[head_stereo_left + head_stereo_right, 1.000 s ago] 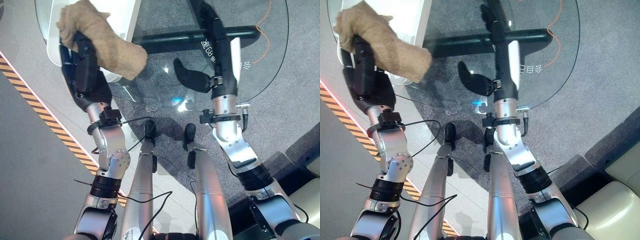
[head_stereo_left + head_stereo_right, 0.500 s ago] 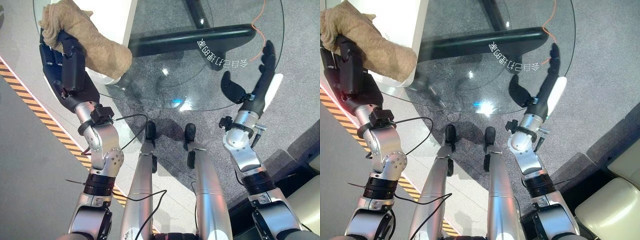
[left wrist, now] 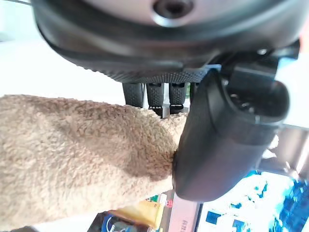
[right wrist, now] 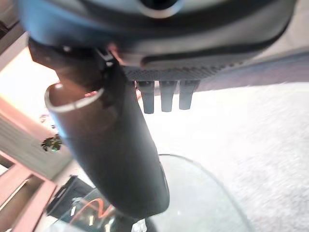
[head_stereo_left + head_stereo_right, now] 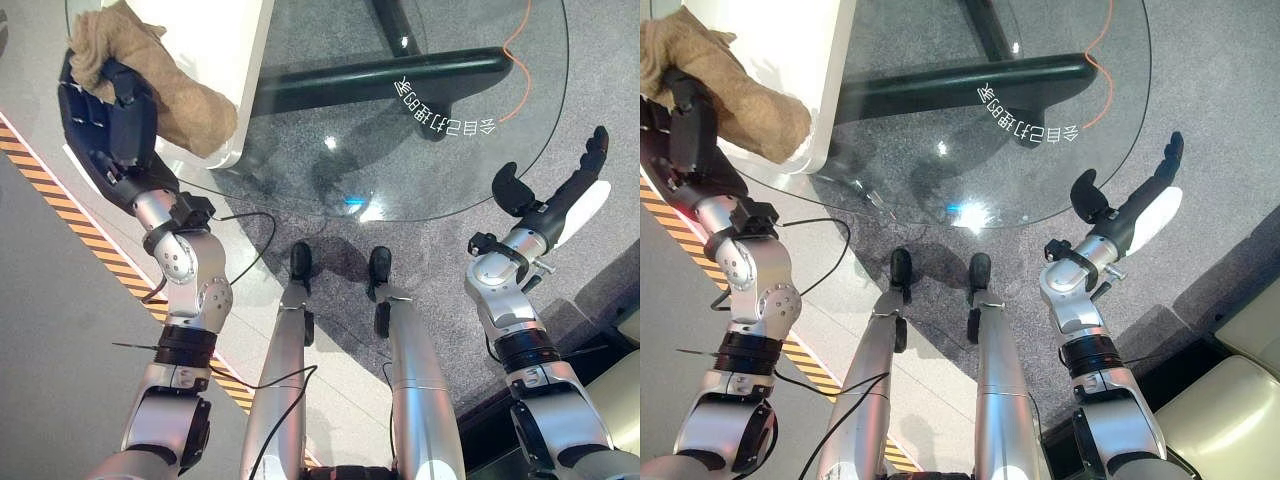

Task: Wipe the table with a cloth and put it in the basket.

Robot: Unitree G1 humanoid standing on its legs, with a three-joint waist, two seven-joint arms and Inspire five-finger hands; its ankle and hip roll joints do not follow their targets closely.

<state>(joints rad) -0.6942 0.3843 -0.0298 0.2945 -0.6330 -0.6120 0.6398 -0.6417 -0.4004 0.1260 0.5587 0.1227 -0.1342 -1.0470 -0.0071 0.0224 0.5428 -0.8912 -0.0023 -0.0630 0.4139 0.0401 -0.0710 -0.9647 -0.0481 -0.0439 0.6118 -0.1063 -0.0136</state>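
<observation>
At the upper left of the frame, my left hand [image 5: 108, 125] clenches the tan cloth [image 5: 185, 95], fingers and thumb curled around its bunched top while the loose end hangs toward the middle of the frame, over the edge of a white rounded container [image 5: 215, 40] that stands on the round glass table [image 5: 440, 130]. My wrist view confirms the grasp: the thumb [image 3: 227, 130] presses the fleecy cloth [image 3: 72, 154] against the palm.

At the right edge of the frame, my right hand [image 5: 560, 195] hangs released, fingers straight and thumb apart, holding nothing, just off the table's rim over the grey carpet.

The wiping looks finished, as I judge it, and the step in hand is carrying the cloth to the basket; I take the white container for it, though its inside is hidden. The next move calls for bringing the bundle squarely over the opening, then letting the fingers go so the trailing end does not catch on the rim.

A second ago my right hand lay over the glass near the frame's centre; it has since swung out past the rim to the right. My left hand has drawn the cloth further toward the upper left corner.
</observation>
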